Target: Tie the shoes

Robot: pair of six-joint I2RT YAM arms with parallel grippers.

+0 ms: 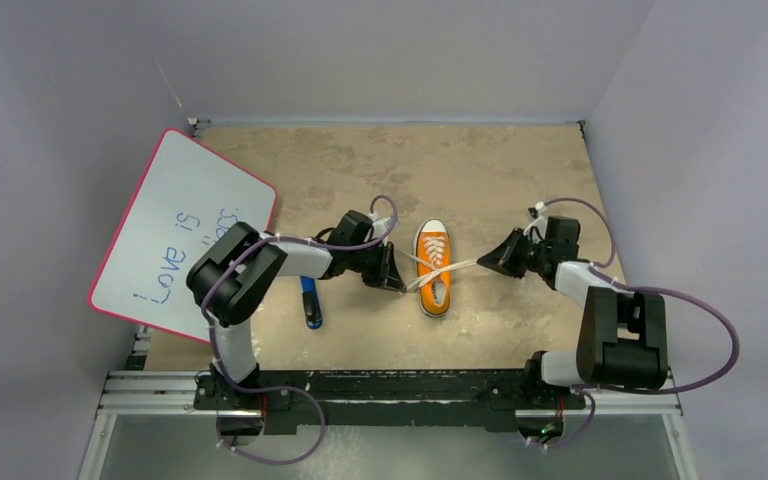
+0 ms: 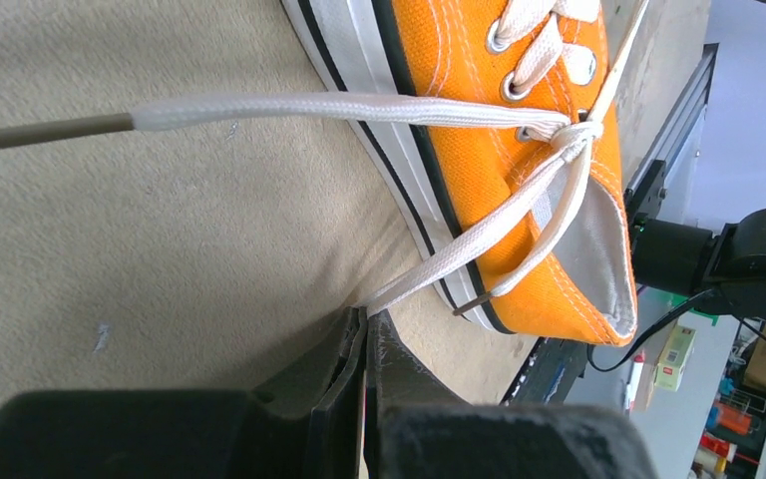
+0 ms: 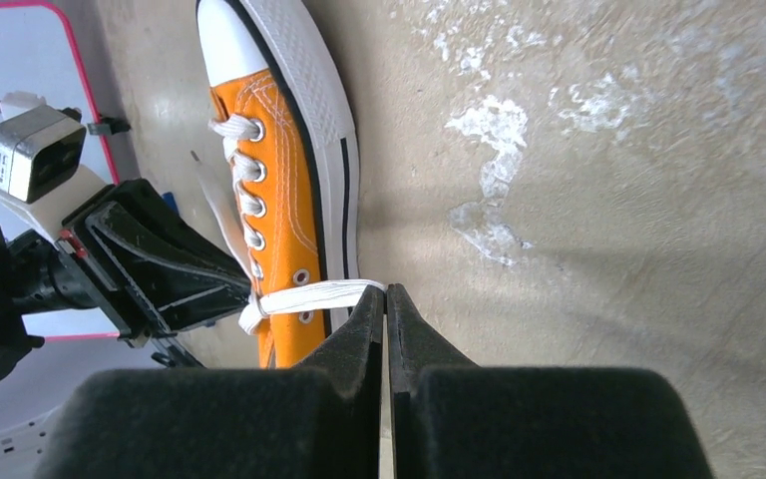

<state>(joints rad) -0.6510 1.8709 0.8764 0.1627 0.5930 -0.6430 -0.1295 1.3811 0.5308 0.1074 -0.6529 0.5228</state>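
The orange shoe (image 1: pixel 434 270) lies in the middle of the table, its white toe cap pointing away from the arms. Its white laces cross in a knot (image 2: pixel 571 135) over the top eyelets. On the shoe's left side, my left gripper (image 1: pixel 397 280) is shut on a doubled strand of lace (image 2: pixel 459 244), with its tips (image 2: pixel 367 314) low by the sole. My right gripper (image 1: pixel 482 263) is on the shoe's right side, shut on another doubled strand (image 3: pixel 314 296) that runs taut from the knot. A free lace end (image 2: pixel 259 108) lies on the table.
A pink-framed whiteboard (image 1: pixel 185 235) leans at the left edge of the table. A blue-and-black tool handle lies just near of the left forearm. The black mounting rail (image 1: pixel 390 385) runs along the near edge, and grey walls close in the table.
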